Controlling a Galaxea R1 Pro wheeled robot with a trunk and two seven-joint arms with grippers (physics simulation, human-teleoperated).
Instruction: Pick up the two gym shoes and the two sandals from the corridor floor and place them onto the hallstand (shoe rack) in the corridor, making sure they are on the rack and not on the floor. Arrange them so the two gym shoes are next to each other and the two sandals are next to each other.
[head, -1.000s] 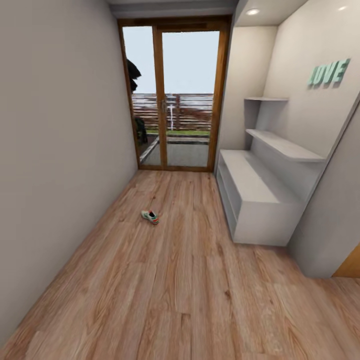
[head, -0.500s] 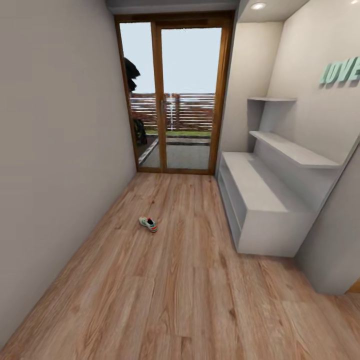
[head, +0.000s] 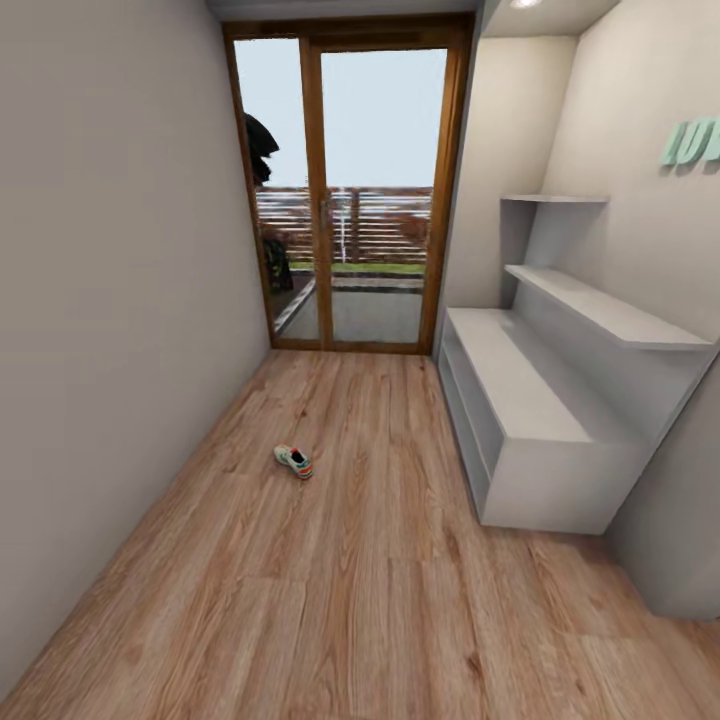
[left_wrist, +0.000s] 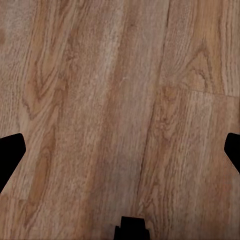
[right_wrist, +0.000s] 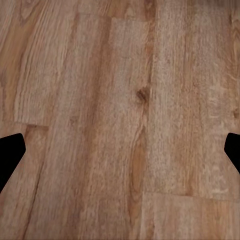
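One gym shoe (head: 294, 461), white with green stripe and a red-orange heel, lies alone on the corridor floor (head: 360, 580) left of centre in the head view. The white hallstand (head: 510, 375) stands against the right wall, its bench top and two shelf levels bare. The other gym shoe and both sandals are out of view. In the left wrist view my left gripper (left_wrist: 120, 152) is open over bare planks, its dark fingertips (left_wrist: 10, 155) wide apart. My right gripper (right_wrist: 120, 152) is likewise open above bare floor, with nothing between its fingers.
A glass door with a wooden frame (head: 350, 200) closes the corridor's far end. A plain wall (head: 100, 300) runs along the left. Two floating shelves (head: 610, 315) jut from the hallstand's back panel under green lettering (head: 692, 142). A wall corner (head: 680, 540) projects at the near right.
The whole head view has shifted as the camera advanced down the corridor. The shoe and the hallstand look closer and larger. Neither has itself moved.
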